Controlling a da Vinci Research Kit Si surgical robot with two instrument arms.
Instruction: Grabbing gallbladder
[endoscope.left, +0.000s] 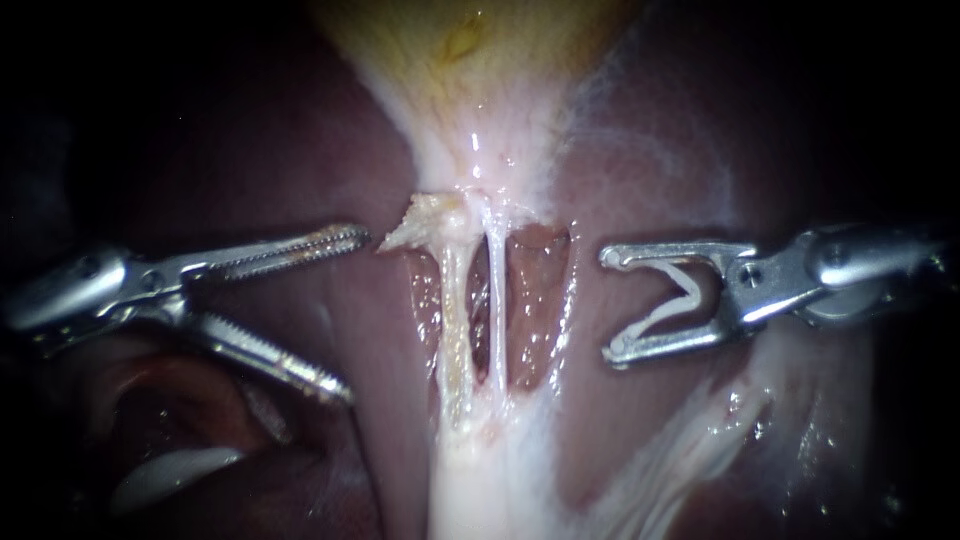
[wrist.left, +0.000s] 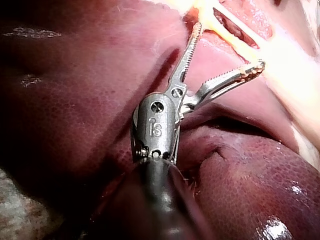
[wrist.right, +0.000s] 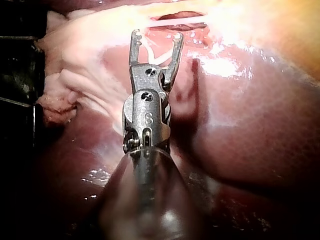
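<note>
Grab hasn't happened yet: the gallbladder (endoscope.left: 470, 50) lies untouched against the liver (endoscope.left: 250, 150), with the left instrument (endoscope.left: 355, 315) gaping empty just short of its neck. The right instrument (endoscope.left: 607, 305), also near that neck, seems to cradle a white clip (endoscope.left: 652, 316).

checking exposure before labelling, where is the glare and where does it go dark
Endoscope view: light pools on the gallbladder and tubes, edges fall dark. Left wrist view: glare washes out tissue ahead of the left instrument. Right wrist view: glare on the liver beside the right instrument and its clip.
</note>
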